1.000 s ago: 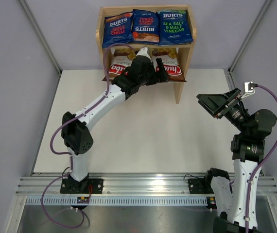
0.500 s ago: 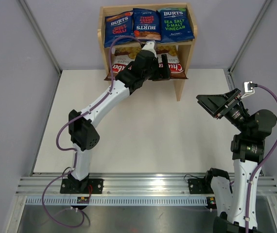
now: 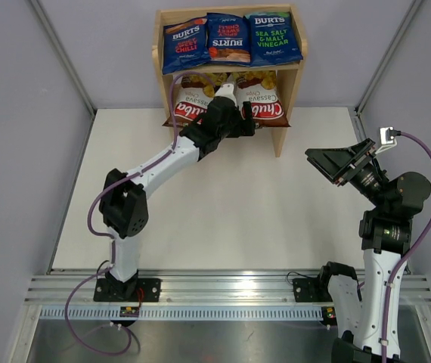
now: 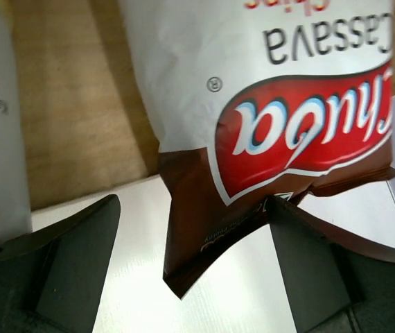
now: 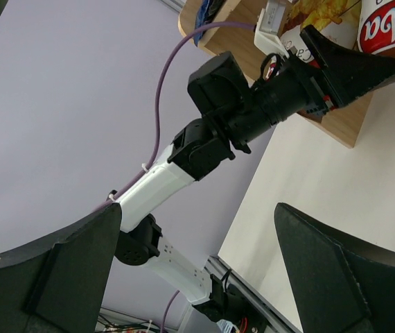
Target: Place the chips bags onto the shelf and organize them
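Chips bags: we count five, all on the one shelf (image 3: 286, 127).

Upper tier, three dark blue bags in a row:
- left BURTS bag (image 3: 184, 44), red lettering
- middle BURTS bag (image 3: 227, 39), red lettering
- right BURTS bag (image 3: 274, 38), green lettering

Lower tier, two brown-white bags side by side: left Chuba bag (image 3: 187, 106) and right Chuba bag (image 3: 265, 106).

Grippers, two:
- The left gripper (image 3: 243, 125) is at the front of the lower tier, between the two Chuba bags, with its fingers spread apart. In its wrist view the brown end of one Chuba bag overhangs the board between them. We cannot tell whether either finger touches it.
- The right gripper (image 3: 335, 163) hangs above the table (image 3: 238, 212), well apart from the shelf. Its fingers are spread wide with nothing between them.
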Motion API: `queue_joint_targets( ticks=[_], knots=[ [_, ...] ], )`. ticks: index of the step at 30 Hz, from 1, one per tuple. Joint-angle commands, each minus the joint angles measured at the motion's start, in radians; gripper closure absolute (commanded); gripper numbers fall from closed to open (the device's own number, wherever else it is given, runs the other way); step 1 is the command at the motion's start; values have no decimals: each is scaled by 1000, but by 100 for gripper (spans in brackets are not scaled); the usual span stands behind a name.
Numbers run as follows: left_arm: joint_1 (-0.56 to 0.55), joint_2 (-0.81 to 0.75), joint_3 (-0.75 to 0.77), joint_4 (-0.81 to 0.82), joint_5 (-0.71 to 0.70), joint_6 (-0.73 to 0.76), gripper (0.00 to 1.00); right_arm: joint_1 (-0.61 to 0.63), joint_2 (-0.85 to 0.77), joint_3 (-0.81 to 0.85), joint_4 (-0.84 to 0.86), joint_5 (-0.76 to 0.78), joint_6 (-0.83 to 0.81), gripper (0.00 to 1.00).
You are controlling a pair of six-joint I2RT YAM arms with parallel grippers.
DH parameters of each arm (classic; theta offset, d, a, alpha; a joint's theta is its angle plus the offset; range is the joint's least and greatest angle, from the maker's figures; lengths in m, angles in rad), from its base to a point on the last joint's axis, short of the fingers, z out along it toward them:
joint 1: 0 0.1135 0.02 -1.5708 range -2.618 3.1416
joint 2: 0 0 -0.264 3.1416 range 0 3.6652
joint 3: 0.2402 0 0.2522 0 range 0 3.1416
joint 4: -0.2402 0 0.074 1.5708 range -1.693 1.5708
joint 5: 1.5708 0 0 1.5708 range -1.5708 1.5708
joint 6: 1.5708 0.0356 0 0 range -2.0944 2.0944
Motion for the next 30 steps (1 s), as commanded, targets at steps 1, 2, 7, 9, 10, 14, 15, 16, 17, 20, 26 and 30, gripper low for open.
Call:
queue_joint_targets(
  ticks=[1,2,7,9,10,14,15,16,17,20,26,30],
  knots=[
    [-5,-110,-98,199,-93,-17,11,8,-9,8,58,-23,21,1],
    [-10,-116,-114,243,-96,-14,11,8,-10,8,57,-24,21,1],
    [-14,-121,-132,302,-96,-4,11,14,-12,8,57,-24,16,1],
    [-13,-110,-103,296,-98,16,11,15,-12,7,58,-24,16,1],
    [-14,-107,-98,301,-95,22,11,15,-10,5,58,-24,14,0],
    [-11,-90,-89,333,-107,63,19,17,-12,5,58,-24,16,1],
    [-10,-84,-68,328,-118,69,22,18,-10,7,60,-24,14,1],
    [-8,-76,-59,328,-115,72,24,20,-12,8,60,-24,14,1],
    [-8,-65,-52,336,-116,82,26,20,-10,8,58,-26,16,1],
    [-8,-61,-71,406,-102,106,32,23,-9,7,61,-24,16,1],
    [-10,4,7,376,-107,114,37,26,-9,7,63,-26,19,1],
    [-13,16,-2,390,-162,125,45,31,-9,8,66,-27,22,0]
  ],
)
